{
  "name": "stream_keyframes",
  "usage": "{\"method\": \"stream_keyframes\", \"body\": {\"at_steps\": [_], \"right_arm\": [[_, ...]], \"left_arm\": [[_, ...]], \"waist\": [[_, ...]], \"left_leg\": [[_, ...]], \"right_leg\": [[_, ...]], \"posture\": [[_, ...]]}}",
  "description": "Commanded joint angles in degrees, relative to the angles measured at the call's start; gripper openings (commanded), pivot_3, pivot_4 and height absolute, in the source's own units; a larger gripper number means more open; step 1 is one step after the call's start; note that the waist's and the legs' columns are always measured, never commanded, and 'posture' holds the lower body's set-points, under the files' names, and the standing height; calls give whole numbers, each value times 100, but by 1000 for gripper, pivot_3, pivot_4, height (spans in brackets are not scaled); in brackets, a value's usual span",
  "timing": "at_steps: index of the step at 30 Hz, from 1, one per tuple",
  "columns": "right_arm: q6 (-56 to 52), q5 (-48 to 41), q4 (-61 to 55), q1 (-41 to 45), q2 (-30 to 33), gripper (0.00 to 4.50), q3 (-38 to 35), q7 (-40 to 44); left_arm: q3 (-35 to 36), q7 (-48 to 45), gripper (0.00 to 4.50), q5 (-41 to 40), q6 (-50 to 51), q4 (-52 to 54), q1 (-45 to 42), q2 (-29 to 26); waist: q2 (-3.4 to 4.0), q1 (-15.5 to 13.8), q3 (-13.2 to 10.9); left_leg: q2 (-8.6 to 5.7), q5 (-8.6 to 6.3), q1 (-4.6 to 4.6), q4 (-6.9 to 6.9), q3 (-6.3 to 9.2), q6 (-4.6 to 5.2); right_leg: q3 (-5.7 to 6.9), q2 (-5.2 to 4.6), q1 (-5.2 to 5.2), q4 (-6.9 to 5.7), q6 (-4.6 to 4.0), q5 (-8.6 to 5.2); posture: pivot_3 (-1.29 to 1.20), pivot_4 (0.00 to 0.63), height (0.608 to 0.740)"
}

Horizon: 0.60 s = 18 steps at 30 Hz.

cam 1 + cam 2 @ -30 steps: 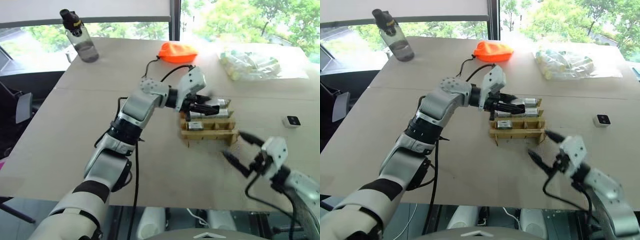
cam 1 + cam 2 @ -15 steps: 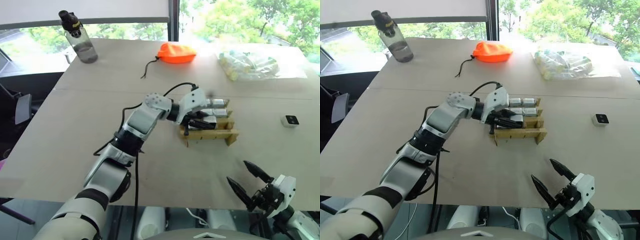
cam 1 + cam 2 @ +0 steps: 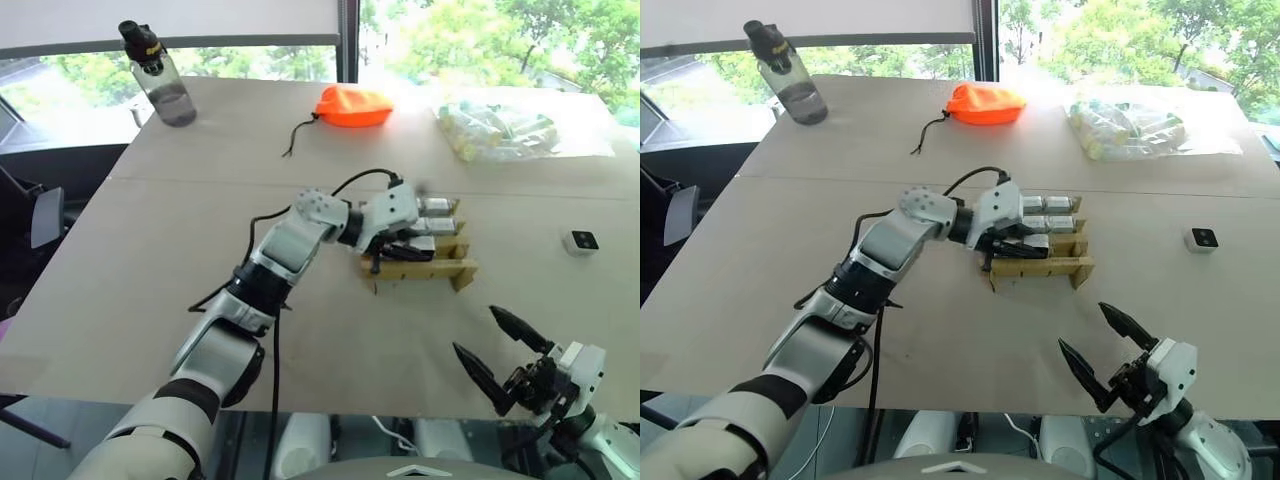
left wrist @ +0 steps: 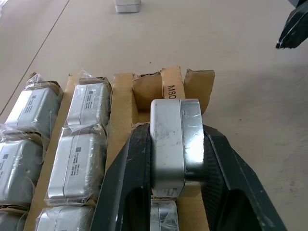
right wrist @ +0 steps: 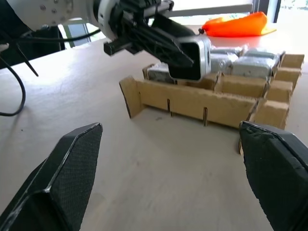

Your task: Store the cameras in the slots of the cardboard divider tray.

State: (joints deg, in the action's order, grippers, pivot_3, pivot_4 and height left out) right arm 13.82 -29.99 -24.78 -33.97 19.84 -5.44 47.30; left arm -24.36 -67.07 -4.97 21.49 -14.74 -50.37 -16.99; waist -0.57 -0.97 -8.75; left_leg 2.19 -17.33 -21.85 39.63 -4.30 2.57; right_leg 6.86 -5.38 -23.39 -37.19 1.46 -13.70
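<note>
The cardboard divider tray (image 3: 421, 270) lies at mid-table, and several film-wrapped cameras (image 4: 81, 153) fill its two far rows. My left gripper (image 3: 413, 238) is shut on a silvery camera (image 4: 174, 139), held just above the middle of the tray's near row. One slot beside it (image 4: 148, 92) is bare, and the slot on the other side holds a camera (image 4: 163, 215). Another camera (image 3: 581, 241) lies loose on the table to the tray's right. My right gripper (image 3: 477, 332) hangs open and holds nothing, near the table's front edge, in front of the tray.
At the back of the table lie an orange drawstring pouch (image 3: 353, 104) and a clear bag of pale items (image 3: 505, 130). A water bottle (image 3: 160, 85) stands at the back left. The left arm's black cable (image 3: 275, 330) trails over the table.
My left gripper has sunk with the camera, closer to the tray's near row. My right arm has drawn back from beside the tray to the table's front edge, still open.
</note>
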Motion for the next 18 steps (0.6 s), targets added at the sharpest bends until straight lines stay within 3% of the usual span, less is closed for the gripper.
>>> {"method": "stream_keyframes", "body": {"at_steps": [1, 18], "right_arm": [[41, -140, -276, 29, 25, 4500, -23, 5], [224, 15, 89, 81, 23, 4500, -42, 146]], "left_arm": [[27, 16, 757, 26, -78, 32, 6, 21], [44, 221, 757, 269, -404, -920, -350, 365]], "waist": [[0, 0, 0], [-2, -1, 1]], "left_leg": [[0, 0, 0, 0, 0, 0], [-3, -1, 0, 1, -1, 2]], "right_leg": [[0, 0, 0, 0, 0, 0], [0, 0, 0, -2, 0, 0]], "posture": [[0, 150, 726], [0, 150, 726]]}}
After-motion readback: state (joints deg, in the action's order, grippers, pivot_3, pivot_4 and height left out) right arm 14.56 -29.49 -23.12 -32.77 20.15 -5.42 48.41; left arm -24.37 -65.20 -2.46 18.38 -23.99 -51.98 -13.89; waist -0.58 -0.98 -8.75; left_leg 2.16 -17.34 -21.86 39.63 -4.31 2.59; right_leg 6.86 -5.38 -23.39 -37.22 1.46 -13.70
